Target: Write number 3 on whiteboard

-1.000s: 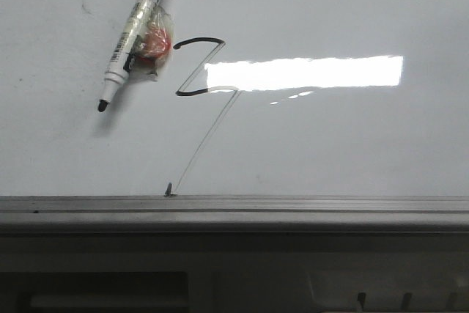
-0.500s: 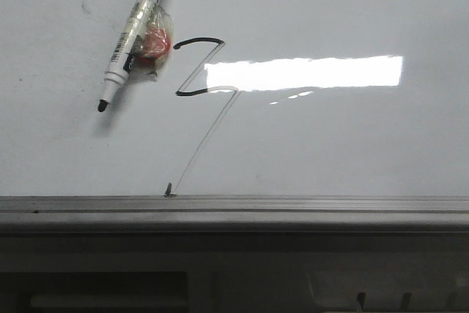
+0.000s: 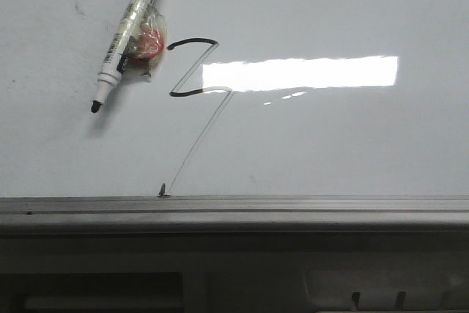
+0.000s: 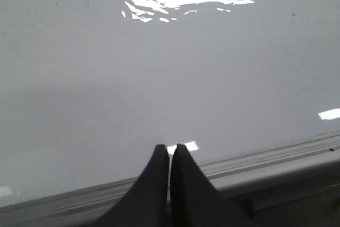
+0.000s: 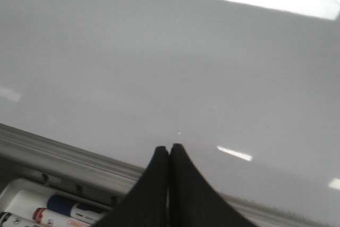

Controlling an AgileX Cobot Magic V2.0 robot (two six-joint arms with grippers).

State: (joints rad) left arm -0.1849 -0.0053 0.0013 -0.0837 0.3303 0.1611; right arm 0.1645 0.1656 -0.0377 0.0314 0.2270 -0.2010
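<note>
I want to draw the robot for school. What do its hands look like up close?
Each end effector shows as two plain black fingers, wide at the base and narrowing to rounded tips. The left end effector and right end effector look the same: smooth, matte, with no markings, stripes or cables in view. The arms themselves are out of the pictures.

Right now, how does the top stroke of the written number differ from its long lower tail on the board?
On the number 3, the top stroke is thick, dark, short and gently curved. The tail is thin, faint, much longer and nearly straight. The top stroke runs roughly sideways beside the marker, while the tail slants down to the whiteboard's lower rail. Both are black marker lines of one joined zigzag.
</note>
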